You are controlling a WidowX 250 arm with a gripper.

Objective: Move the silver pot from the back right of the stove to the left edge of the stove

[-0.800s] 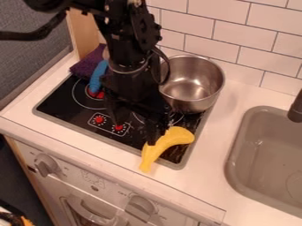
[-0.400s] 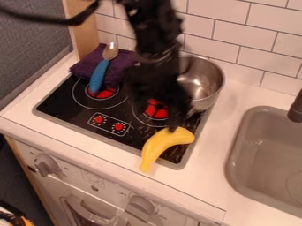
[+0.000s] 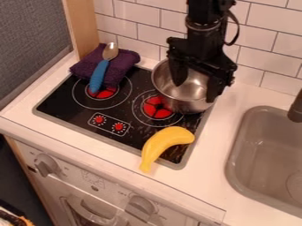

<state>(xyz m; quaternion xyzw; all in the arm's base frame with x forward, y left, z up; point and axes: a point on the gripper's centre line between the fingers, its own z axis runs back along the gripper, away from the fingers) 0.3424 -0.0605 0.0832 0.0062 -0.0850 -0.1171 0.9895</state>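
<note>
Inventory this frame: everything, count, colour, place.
pot: one, silver, stovetop's back right
banana: one, yellow, across stovetop's front edge
spoon: one, blue-handled, on cloth
cloth: one, purple, back left
stovetop: one, black, counter
burners: two, red, stovetop
dials: two, red, stovetop
counter: one, white, mid-view
sink: one, grey, right
faucet: one, dark, right edge
oven knobs: two, grey, front panel
tiles: many, white, back wall
pincer: one, black, over pot
arm: one, black, top
</note>
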